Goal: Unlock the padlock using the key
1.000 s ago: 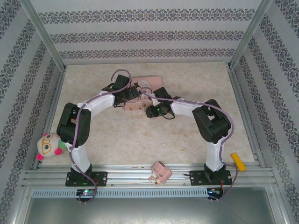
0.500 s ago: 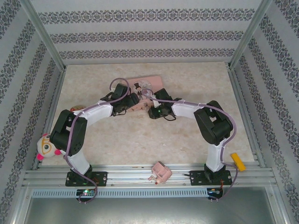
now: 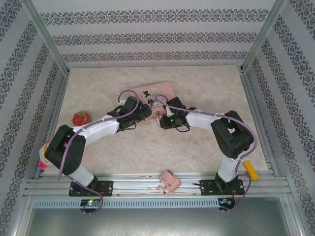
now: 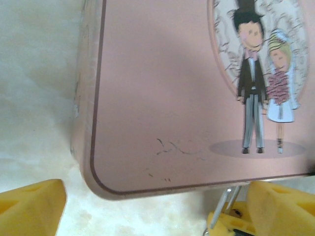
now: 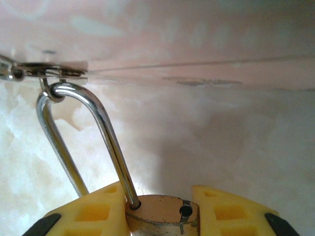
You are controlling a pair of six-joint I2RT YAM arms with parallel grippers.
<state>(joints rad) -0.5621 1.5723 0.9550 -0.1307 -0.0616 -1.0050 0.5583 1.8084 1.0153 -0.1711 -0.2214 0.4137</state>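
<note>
Middle blocked, right open
Pink tin (image 3: 165,89) blocks mid-table; a red round object (image 3: 80,118) sits left; bare tabletop (image 3: 216,88) lies far right.

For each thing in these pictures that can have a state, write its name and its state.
Padlock: appears unlocked, one shackle end out of its hole, hooked through the tin's clasp.
Pink tin: lid down.
Left pincer: open, at the tin's corner.
Right pincer: shut on the padlock.

Most of the padlock (image 5: 161,212) body below the right wrist view's bottom edge; pink tin (image 5: 197,46) blurred.
</note>
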